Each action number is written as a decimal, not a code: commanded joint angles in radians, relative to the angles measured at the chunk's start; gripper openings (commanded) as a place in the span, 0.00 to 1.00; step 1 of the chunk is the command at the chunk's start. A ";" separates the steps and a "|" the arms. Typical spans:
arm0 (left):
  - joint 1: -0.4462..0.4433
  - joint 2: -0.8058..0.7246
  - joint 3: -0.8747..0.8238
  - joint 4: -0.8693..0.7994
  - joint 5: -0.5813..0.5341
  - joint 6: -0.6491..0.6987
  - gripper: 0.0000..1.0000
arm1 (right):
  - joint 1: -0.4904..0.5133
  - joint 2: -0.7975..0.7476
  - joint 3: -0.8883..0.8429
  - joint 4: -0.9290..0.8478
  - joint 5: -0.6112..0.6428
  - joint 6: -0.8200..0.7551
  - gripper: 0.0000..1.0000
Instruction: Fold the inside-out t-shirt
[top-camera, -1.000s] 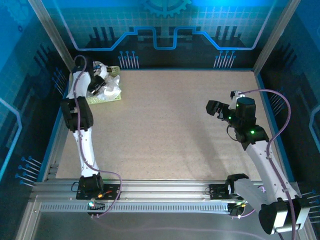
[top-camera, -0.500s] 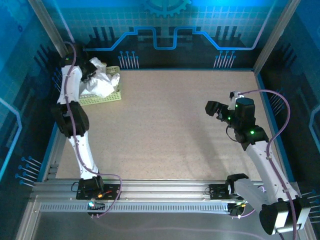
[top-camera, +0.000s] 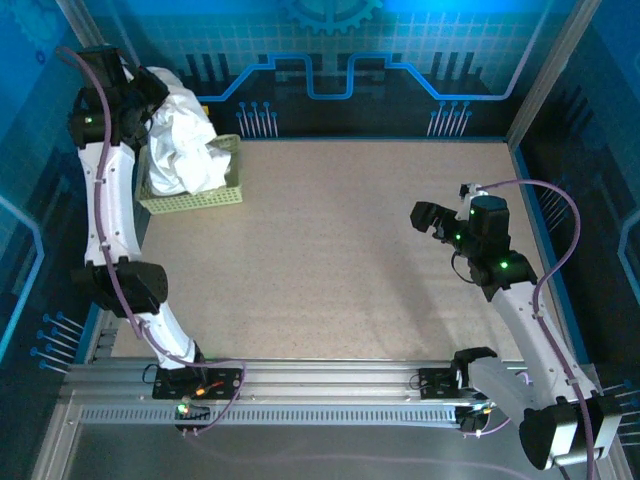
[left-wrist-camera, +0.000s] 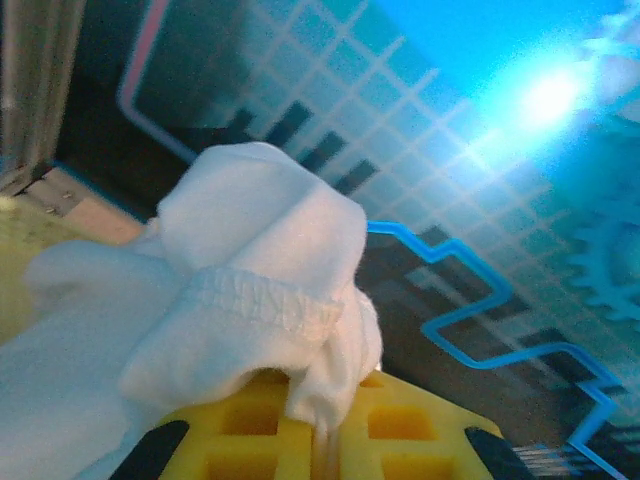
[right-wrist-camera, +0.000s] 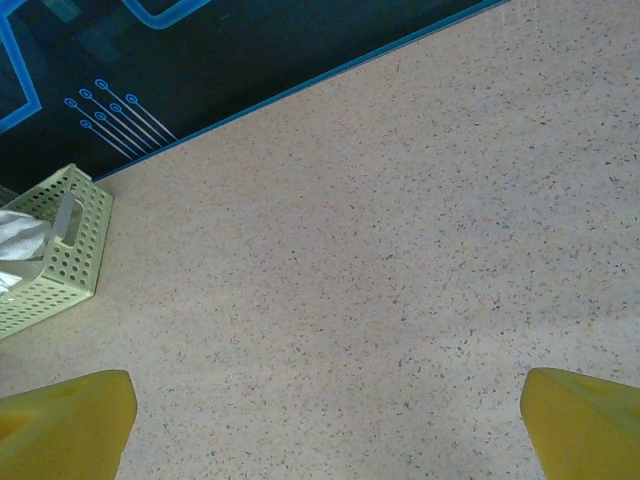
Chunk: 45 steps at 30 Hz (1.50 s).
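The desk (top-camera: 350, 260) offers its broad middle, likely the folding spot. The t-shirt (top-camera: 182, 145) hangs bunched above the far left corner, long axis roughly vertical, its lower end down in the basket (top-camera: 225, 195). The left pincer (left-wrist-camera: 318, 440) clamps its upper fold, probably to draw it out. The right pincer (right-wrist-camera: 325, 420) waits spread wide near the right edge.

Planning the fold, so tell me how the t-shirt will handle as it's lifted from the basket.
Probably floppy: the t-shirt droops in bunched folds from the left end effector. Likely light, since one pinch carries it. It may drag on the basket, as its lower part hangs inside.
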 joint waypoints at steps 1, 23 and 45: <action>-0.069 -0.103 0.088 0.135 0.081 0.053 0.00 | 0.018 -0.010 -0.007 -0.007 0.010 0.013 1.00; -0.731 -0.233 -0.331 0.392 0.072 0.050 0.00 | 0.024 -0.025 -0.004 -0.038 0.033 0.012 1.00; -0.665 -0.357 -1.184 0.309 0.042 0.008 0.61 | 0.383 0.409 0.177 0.008 0.092 0.052 0.98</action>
